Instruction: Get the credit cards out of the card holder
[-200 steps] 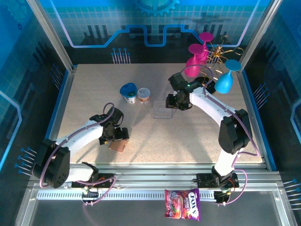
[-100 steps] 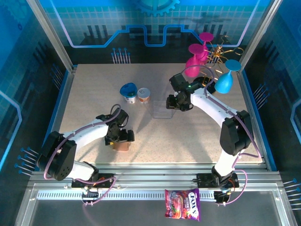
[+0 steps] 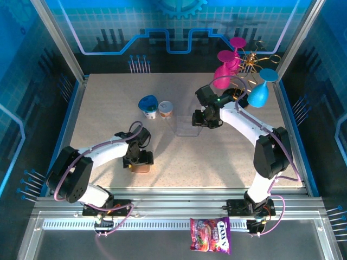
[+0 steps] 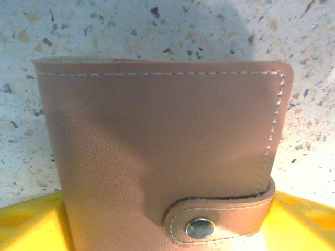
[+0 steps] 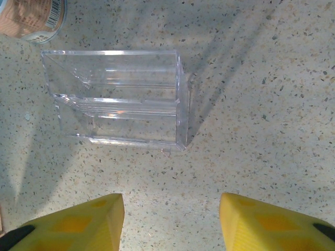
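The card holder (image 3: 142, 168) is a brown leather wallet with a stitched edge, lying closed on the table at the front left. Its strap and metal snap (image 4: 200, 228) are fastened. The credit cards are hidden inside it. My left gripper (image 3: 139, 160) points down over it, and in the left wrist view the holder (image 4: 157, 146) sits between both yellow fingers (image 4: 31, 222) of the gripper (image 4: 167, 212), which touch its sides. My right gripper (image 3: 201, 122) hovers open over bare table, just short of a clear plastic piece (image 5: 115, 99), with nothing between its fingertips (image 5: 171, 212).
Two small cups (image 3: 148, 106) (image 3: 165, 110) stand behind the clear plastic piece (image 3: 187, 126). Pink and blue glasses on a gold rack (image 3: 238, 70) stand at the back right. A candy bag (image 3: 210, 234) lies off the table's front edge.
My left gripper moved right and down onto the card holder and its jaws narrowed around it. The right arm stayed almost still.
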Robot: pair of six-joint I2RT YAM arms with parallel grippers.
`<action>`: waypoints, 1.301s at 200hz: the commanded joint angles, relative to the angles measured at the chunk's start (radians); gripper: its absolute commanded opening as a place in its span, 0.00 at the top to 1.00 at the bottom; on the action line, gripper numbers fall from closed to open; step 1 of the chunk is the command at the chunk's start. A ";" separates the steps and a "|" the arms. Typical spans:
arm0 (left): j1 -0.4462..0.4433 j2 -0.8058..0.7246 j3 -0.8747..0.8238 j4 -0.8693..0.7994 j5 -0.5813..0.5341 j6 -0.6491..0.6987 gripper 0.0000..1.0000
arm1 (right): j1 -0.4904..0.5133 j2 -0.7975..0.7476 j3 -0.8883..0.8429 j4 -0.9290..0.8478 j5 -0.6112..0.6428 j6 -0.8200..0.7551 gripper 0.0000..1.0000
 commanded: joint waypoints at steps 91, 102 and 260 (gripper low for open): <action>-0.255 0.124 0.231 0.040 0.027 -0.158 0.20 | -0.004 -0.046 -0.024 -0.011 -0.005 -0.009 0.47; -0.277 0.146 0.245 0.055 0.035 -0.172 0.19 | -0.005 -0.049 -0.028 -0.011 -0.003 -0.011 0.48; -0.319 0.179 0.222 0.202 0.169 -0.263 0.10 | 0.019 -0.083 -0.064 -0.020 -0.025 -0.003 0.47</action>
